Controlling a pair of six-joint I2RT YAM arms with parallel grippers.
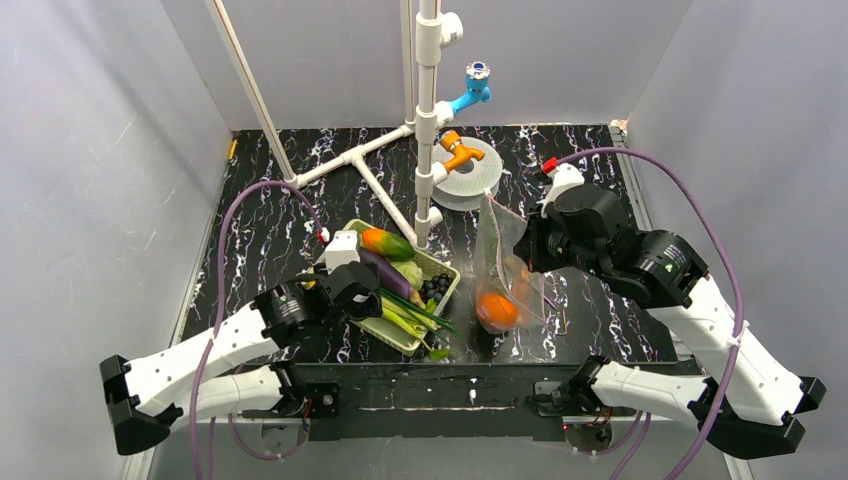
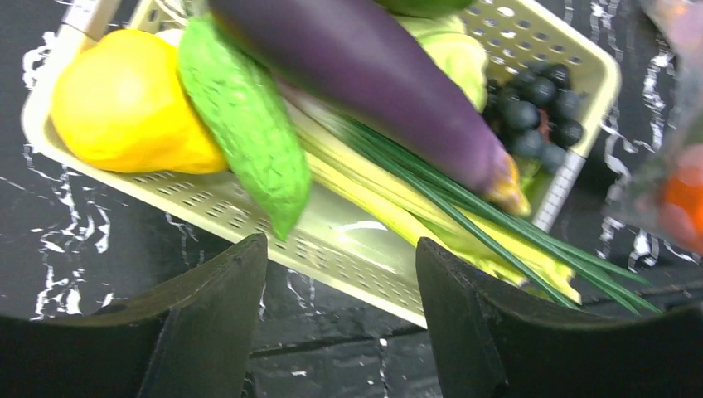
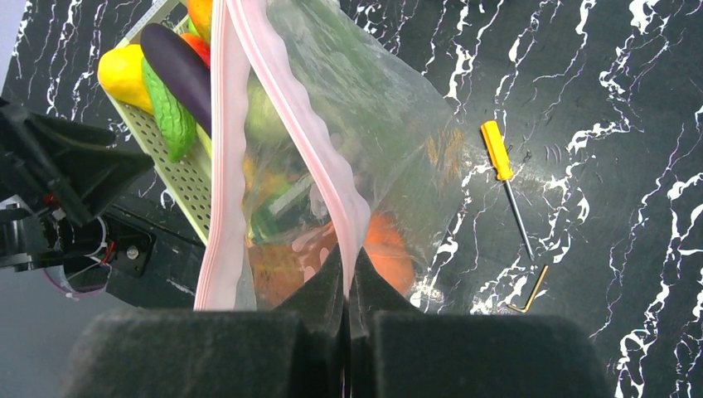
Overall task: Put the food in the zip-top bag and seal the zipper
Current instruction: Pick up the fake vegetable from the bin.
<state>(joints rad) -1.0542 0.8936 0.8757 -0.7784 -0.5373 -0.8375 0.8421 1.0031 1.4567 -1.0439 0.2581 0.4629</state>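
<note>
Right end effector (image 3: 346,269) closed, pinching zipper (image 3: 308,137)

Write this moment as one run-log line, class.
left pincer: open, over basket | right pincer: shut on zipper | zip-top bag: held up, mouth unsealed, orange fruit inside

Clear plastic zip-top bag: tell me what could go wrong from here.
1. The right tool seems to pinch only one lip of the pinkish-red zipper strip, and the clear plastic zip-top bag hangs from it with an orange round fruit inside; it may slip or the mouth sag shut.
2. The open left tool hovers by the bumpy green cucumber, which lies against a purple eggplant; closing may drag both.
</note>
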